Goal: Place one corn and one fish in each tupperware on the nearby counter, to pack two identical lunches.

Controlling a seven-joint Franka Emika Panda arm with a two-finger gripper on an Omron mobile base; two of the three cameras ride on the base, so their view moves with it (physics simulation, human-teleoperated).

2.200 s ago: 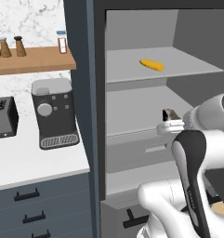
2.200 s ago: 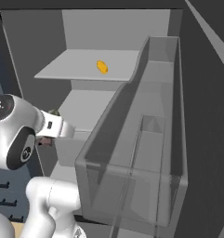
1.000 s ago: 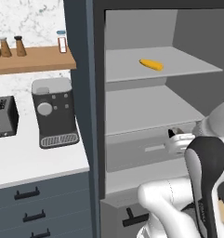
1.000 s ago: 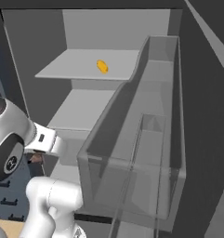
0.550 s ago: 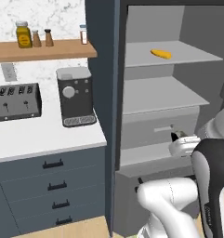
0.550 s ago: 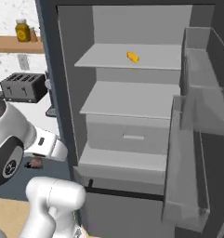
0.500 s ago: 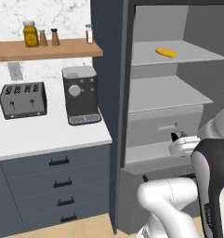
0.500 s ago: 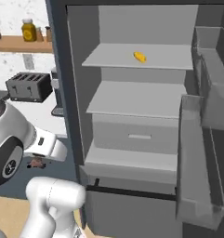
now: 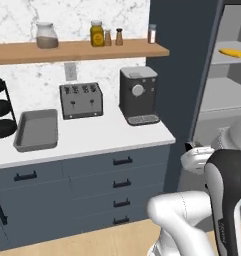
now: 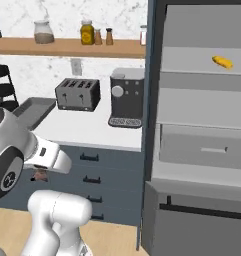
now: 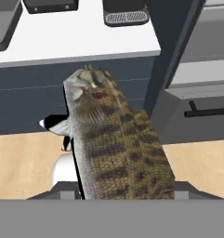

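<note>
base had swung from the fridge shelves toward the white counter (image 9: 107,137). two-finger gripper (image 11: 118,186) clasped a mottled brown fish (image 11: 115,144); shallow grey rectangular tupperware (image 9: 36,131) lay unfilled, yellow corn cob (image 10: 222,62) unfetched.

Grey tupperware (image 9: 36,131) on white table (image 9: 92,140) beside toaster (image 9: 81,100) and coffee machine (image 9: 138,95); corn (image 9: 231,52) on fridge shelf (image 9: 227,59).

A home kitchen: a white counter (image 9: 92,137) over dark drawers (image 9: 117,180) carries a toaster (image 9: 81,100) and a coffee machine (image 9: 138,95). A wooden wall shelf (image 9: 77,50) above holds jars and shakers, and an open fridge (image 10: 202,115) stands to the right.
</note>
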